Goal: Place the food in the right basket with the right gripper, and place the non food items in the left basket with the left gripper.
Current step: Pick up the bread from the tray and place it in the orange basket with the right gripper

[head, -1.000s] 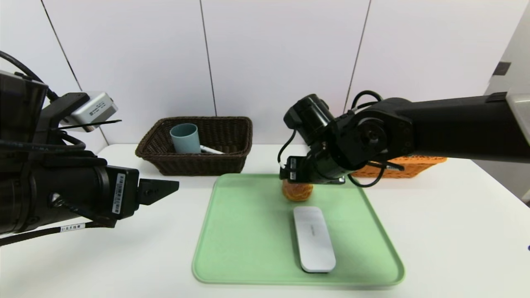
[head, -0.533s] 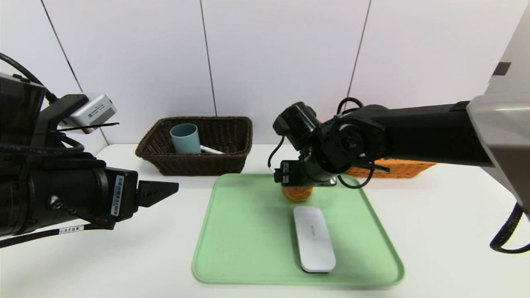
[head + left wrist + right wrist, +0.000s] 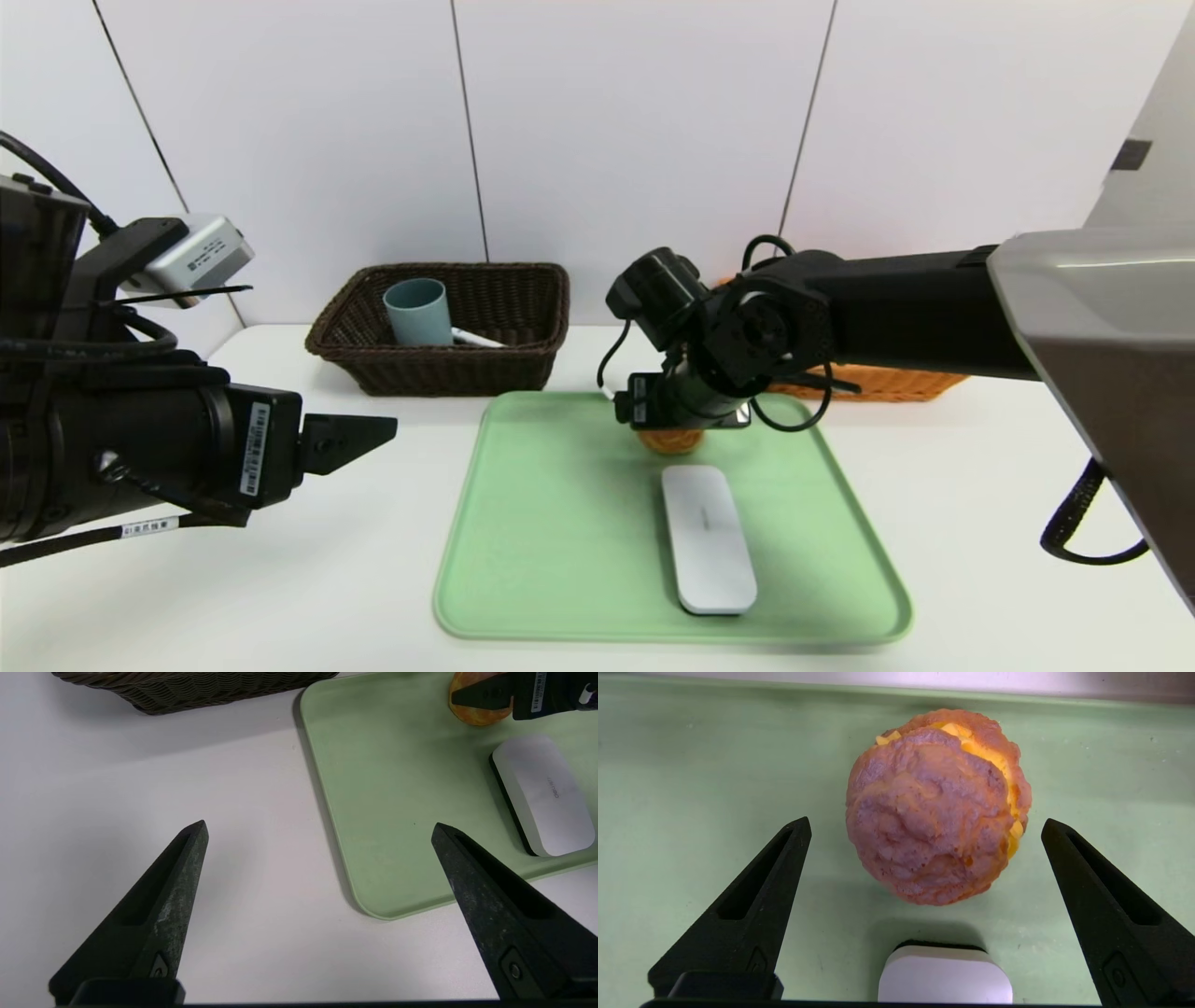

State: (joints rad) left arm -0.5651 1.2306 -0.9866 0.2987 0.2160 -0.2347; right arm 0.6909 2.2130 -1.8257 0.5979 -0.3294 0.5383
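- Your right gripper [image 3: 924, 826] hangs wide open over the bun [image 3: 936, 807] on the green tray [image 3: 560, 523], a finger on either side, not touching.
- Your left gripper [image 3: 320, 828] waits wide open above the desk [image 3: 117, 793], empty.
- The white case [image 3: 708, 539] lies just beside the bun.

Both arms are matte black with looping black cables. The left arm [image 3: 121, 448] carries white barcode labels and a silver wrist camera [image 3: 191, 254]. The grippers' fingers [image 3: 154, 914] are black, pointed wedges, scuffed grey.
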